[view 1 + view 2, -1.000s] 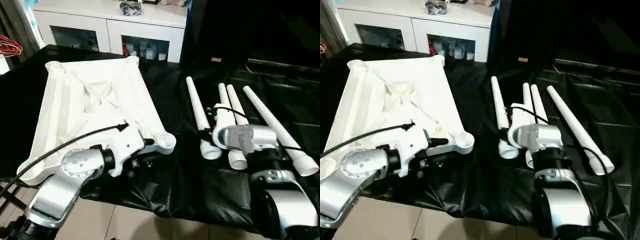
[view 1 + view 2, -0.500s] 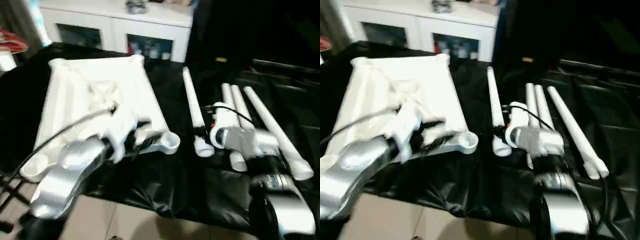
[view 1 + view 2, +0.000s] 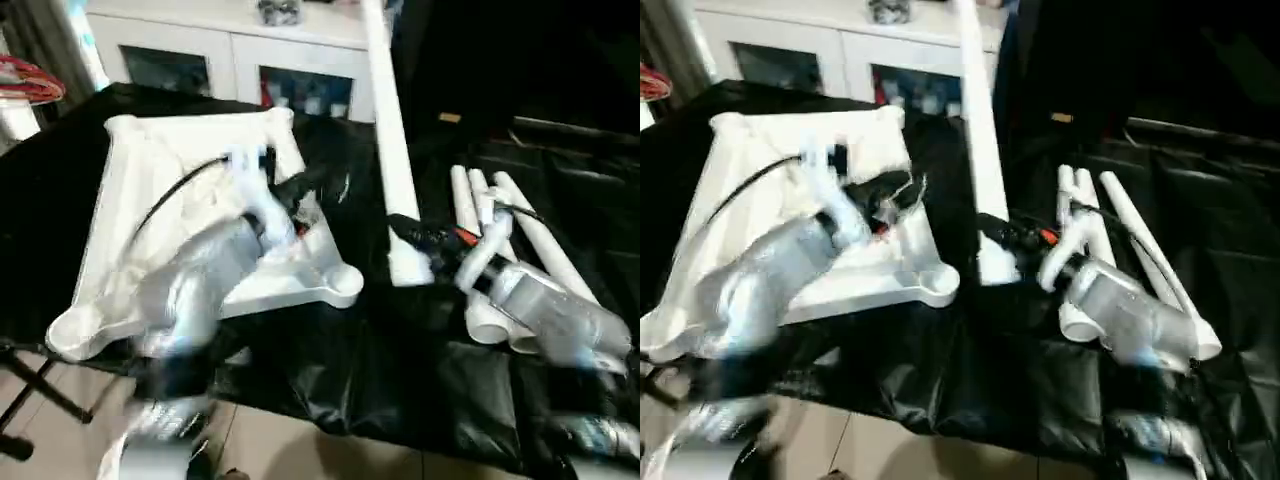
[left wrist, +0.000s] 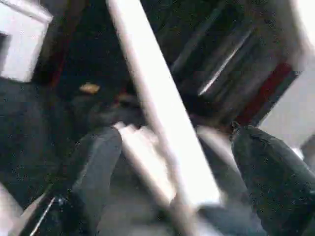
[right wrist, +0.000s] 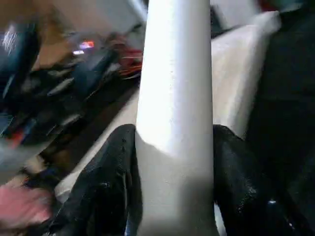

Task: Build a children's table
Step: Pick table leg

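L arm: silver forearm reaches fwd over the work, L gripper (image 4: 167, 177) w/ black fingers (image 4: 93, 167) spread wide, nothing between them touched. R arm: silver forearm angled inward, R gripper (image 5: 174, 167) clamped both sides on a long white tubular plastic leg (image 3: 385, 130), leg held near upright.

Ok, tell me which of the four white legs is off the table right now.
The leg clamped in the right gripper, standing nearly upright beside the tabletop. The other three legs lie flat together on the black cloth.
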